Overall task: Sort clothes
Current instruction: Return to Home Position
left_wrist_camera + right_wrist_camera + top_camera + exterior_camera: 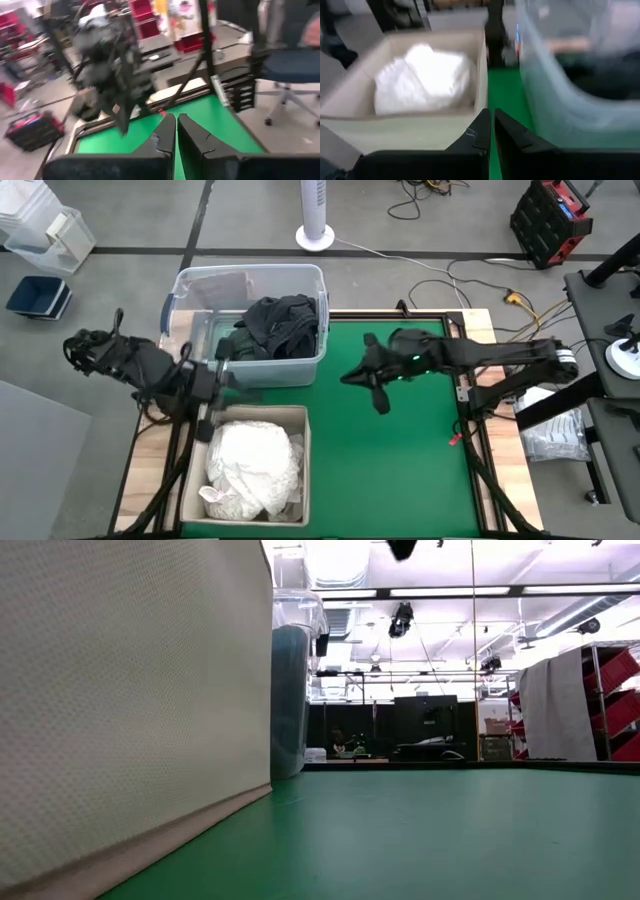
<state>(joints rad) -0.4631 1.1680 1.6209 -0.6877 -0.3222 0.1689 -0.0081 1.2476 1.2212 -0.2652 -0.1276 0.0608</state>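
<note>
Dark clothes (278,325) lie heaped in the clear plastic tub (200,290) at the table's far side. White clothes (252,465) (422,80) fill the beige fabric bin (300,420) at the near left. My left gripper (226,370) (177,117) hovers between tub and bin, shut and empty, pointing toward the table's right. My right gripper (350,377) (490,114) hangs above the green mat at mid-table, shut and empty, pointing left at the bin and tub.
The green mat (400,460) lies bare right of the bin. In the low view the bin's wall (130,710) fills the left, with the tub (295,690) behind it. Cables, a fan base (314,235) and a red-black case (550,220) are on the floor beyond.
</note>
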